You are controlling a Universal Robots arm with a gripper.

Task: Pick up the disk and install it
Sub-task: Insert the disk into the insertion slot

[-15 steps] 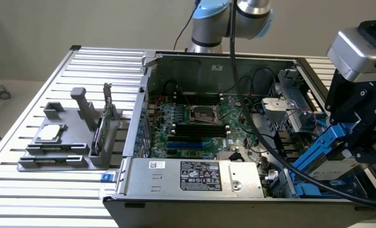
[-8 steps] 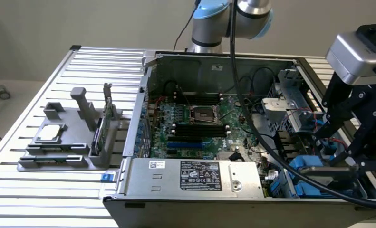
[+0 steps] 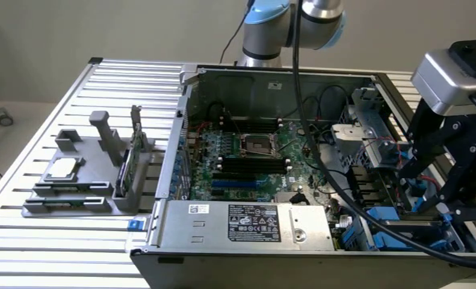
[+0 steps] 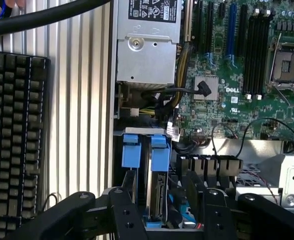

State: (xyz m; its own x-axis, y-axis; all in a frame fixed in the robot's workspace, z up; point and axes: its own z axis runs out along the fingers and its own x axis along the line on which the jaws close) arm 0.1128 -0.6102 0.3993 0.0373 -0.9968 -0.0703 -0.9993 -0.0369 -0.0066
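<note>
Although the jaws are seen spread wide, nothing is gripped by them. The disk stands on edge in the drive bay between the two fingers, with a gap to either side. A second blue carrier sits just beside it, partly hidden by one finger. Whether the disk is pushed fully home cannot be told.

Trouble could be caused, it is judged, if a finger were dragged against a blue rail as the jaws are moved: the disk might then be tilted or pulled out of its seat. The second carrier, lying so close to one finger, could be knocked in the same way. The cable bundle between the bay and the power supply, just ahead of the jaws, could be caught. The thick black cable trailed from the arm across the case could be snagged on an edge.

As for writing, "DELL" is read in white on the motherboard, ahead of the jaws. Certification marks are made out on the power supply's label, but its fine print cannot be read.
</note>
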